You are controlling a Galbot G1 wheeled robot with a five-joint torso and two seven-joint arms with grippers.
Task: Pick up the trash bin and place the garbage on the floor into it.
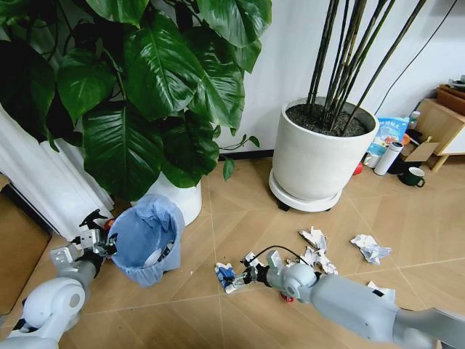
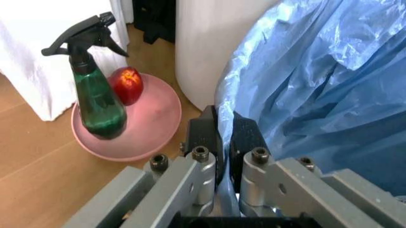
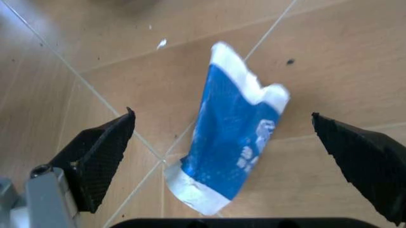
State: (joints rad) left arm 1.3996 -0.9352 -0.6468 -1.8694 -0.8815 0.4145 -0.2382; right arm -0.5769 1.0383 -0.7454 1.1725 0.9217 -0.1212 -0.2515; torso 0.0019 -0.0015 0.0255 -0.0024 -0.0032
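Between your right gripper's (image 3: 222,156) widely spread fingers (image 3: 95,161) lies the blue-and-white paper cup (image 3: 231,147), flat on the floor (image 3: 343,57) with neither finger touching it, so this piece is framed but not yet gripped. In the head view that gripper (image 1: 234,277) sits low over the planks, and the trash bin (image 1: 147,240) stands well off to its left, near the white plant pot (image 1: 182,200). Your left gripper (image 2: 219,140) is closed on the bin's rim, its two dark pads pinching the crinkly blue bag (image 2: 317,85); just beyond it a green spray bottle (image 2: 95,95) and a red fruit (image 2: 127,84) rest on a pink plate (image 2: 149,137). As for progress, you have the bin in hand, though whether it is lifted cannot be told. Something pale shows inside it, too unclear to name. Still left are the cup and the crumpled paper wads (image 1: 317,247), with another wad (image 1: 369,248) farther out to the right gripper's right.
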